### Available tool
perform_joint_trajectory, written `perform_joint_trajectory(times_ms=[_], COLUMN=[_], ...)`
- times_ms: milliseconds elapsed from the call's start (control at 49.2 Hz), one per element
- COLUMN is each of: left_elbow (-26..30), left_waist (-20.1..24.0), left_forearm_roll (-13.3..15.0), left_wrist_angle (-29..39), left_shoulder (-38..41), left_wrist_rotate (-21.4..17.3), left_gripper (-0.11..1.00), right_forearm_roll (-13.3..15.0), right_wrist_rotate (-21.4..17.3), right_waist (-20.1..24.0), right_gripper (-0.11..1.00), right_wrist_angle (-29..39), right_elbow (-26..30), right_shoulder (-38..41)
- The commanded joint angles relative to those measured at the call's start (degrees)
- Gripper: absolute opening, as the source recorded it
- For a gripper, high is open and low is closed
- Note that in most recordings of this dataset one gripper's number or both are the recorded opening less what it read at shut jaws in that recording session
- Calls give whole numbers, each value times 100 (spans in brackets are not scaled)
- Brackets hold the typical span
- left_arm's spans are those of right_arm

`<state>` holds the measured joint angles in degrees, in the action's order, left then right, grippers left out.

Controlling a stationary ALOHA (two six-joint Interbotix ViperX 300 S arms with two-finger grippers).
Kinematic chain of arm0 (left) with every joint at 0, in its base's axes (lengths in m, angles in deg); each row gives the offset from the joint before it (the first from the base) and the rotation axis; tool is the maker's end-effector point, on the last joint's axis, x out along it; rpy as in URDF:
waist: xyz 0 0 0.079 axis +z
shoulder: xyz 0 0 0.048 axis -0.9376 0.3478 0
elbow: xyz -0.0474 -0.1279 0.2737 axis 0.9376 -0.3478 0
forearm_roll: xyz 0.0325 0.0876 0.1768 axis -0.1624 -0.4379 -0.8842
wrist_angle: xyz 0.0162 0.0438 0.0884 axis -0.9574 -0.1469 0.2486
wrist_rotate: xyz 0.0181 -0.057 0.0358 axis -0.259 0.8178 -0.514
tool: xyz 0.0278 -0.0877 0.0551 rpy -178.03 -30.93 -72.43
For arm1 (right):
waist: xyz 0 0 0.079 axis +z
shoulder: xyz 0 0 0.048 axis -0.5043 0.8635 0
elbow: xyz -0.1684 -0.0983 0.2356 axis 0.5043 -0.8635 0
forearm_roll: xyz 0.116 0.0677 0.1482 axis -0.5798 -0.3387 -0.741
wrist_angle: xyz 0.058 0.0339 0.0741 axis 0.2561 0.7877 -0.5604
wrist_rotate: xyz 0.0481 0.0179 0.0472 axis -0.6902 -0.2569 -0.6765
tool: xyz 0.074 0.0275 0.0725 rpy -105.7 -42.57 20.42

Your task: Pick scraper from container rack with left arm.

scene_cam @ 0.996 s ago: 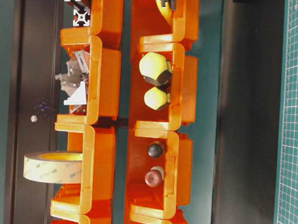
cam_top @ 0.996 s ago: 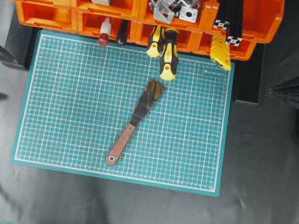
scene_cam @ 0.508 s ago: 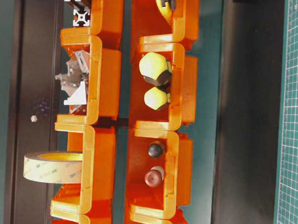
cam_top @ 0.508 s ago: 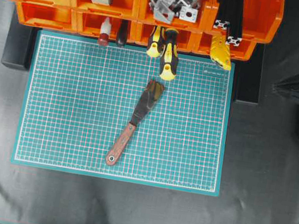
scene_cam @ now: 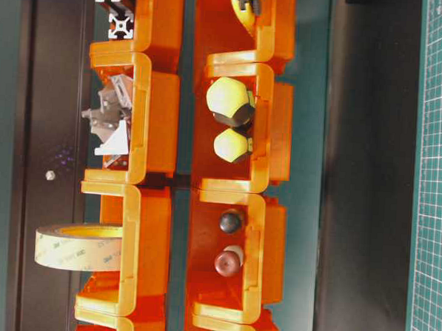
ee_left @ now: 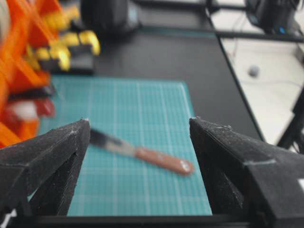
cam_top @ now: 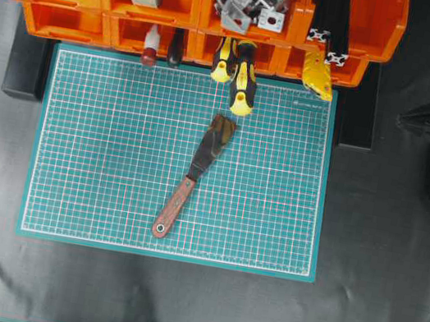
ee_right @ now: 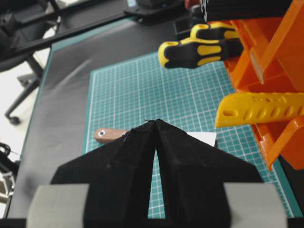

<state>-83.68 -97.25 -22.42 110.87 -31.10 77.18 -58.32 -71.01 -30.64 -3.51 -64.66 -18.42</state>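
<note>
Your scraper (cam_top: 192, 175) is lying flat and diagonal on the green mat (cam_top: 100, 149), blade toward the rack (cam_top: 194, 20), well clear of its bins; judged from that, the pick looks done. Your left end effector (ee_left: 137, 142) is sitting released, fingers spread wide, holding nothing, looking across at the scraper from the mat's side. Your right end effector (ee_right: 156, 124) is sitting clenched and empty beside the rack. The mat is covering a black tabletop (cam_top: 173, 304); chair legs and pale floor are showing beyond.
</note>
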Motion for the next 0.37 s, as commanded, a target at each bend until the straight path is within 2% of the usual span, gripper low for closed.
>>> perform_joint_trajectory(times_ms=[0,142,345], left_elbow=[211,255,149], left_waist=[308,765,1028], left_forearm_roll=[-26,-26,-26], left_wrist_angle=[-211,-404,-571], left_shoulder=[-79,-255,-325], left_wrist_rotate=[-316,-686,-738], left_gripper=[81,81,81], right_forearm_roll=[0,-18,-9], right_wrist_rotate=[-9,-18,-70], right_waist=[-18,-18,-18], right_gripper=[1,1,1], right_wrist_angle=[-18,-18,0], right_elbow=[211,211,211], right_shoulder=[26,9,9])
